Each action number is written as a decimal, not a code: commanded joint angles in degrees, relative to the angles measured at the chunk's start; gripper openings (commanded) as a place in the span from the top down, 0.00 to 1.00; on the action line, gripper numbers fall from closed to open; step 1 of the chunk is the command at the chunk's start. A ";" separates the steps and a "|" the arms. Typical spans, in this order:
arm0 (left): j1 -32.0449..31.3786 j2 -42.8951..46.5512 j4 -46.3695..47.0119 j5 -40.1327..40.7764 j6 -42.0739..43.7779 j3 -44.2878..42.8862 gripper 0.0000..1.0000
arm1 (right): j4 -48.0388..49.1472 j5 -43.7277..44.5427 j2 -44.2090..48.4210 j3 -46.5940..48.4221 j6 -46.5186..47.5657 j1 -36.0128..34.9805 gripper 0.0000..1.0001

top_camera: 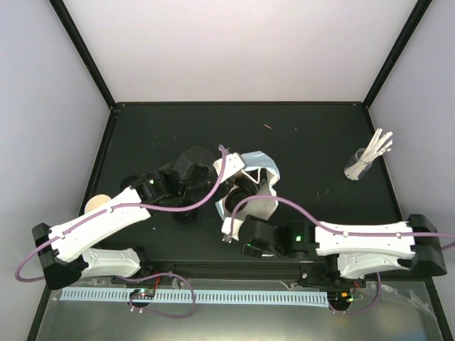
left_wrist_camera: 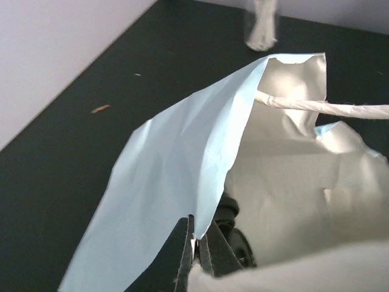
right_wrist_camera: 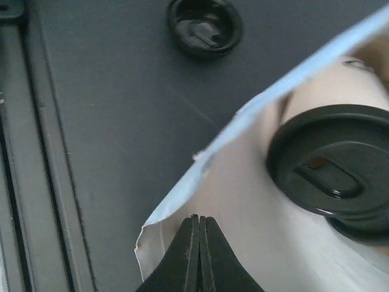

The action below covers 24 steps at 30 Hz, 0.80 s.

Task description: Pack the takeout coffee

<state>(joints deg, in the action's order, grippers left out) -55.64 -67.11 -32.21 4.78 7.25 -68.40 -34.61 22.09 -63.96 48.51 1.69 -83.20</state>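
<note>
Black bench [top_camera: 306,142] is bearing a blue bag [left_wrist_camera: 176,170] at its middle; left gripper [left_wrist_camera: 194,255] and right gripper [right_wrist_camera: 199,243] are each pinching its rim. Lidded cup [right_wrist_camera: 328,161] is sitting inside: light, crushable, best gripped around its wall.

A bag [top_camera: 259,165] lies in the middle of the table [top_camera: 156,135]. Inside it sits a lidded cup [right_wrist_camera: 334,161]. Another lid [right_wrist_camera: 203,24] rests on the table just left of the bag. A second cup [top_camera: 97,204] stands near the left edge. A glass of sticks [top_camera: 364,162] stands well apart, back right.
</note>
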 commanded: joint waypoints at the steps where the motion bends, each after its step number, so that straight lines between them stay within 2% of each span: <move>1: -0.34 2.72 1.20 -8.13 5.06 2.52 0.99 | 14.59 -8.19 -2.95 -0.54 4.43 -1.27 0.99; 5: -0.44 4.94 4.50 -15.45 3.11 8.89 0.98 | 20.15 -0.71 5.65 -5.45 4.46 -0.45 0.99; 7: -0.44 5.71 4.82 -17.09 2.57 11.30 0.99 | 18.22 0.45 8.50 -7.67 7.29 -0.13 0.93; 11: -0.69 6.31 3.89 -18.69 2.42 13.28 0.98 | 11.00 3.11 5.98 -7.89 15.16 -0.21 0.88; 16: -0.87 6.45 1.73 -19.44 1.30 13.02 0.99 | 10.34 5.23 2.74 -7.20 26.12 -0.21 0.80; 18: -0.88 6.46 2.19 -17.82 -0.36 13.12 0.99 | 10.17 4.83 1.82 -6.57 27.63 -0.21 0.73; 20: -0.88 6.47 3.02 -17.01 -2.03 13.03 0.98 | 10.74 5.20 1.21 -6.80 27.95 -0.20 0.59; 24: -0.88 7.00 4.55 -17.20 -3.67 12.93 0.98 | 12.64 6.90 0.77 -9.00 29.25 -0.21 0.40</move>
<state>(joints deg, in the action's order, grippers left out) -56.29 -61.34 -29.04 -12.25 6.72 -55.29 -23.86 26.13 -63.07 40.97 27.11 -83.44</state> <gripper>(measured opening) 0.017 0.506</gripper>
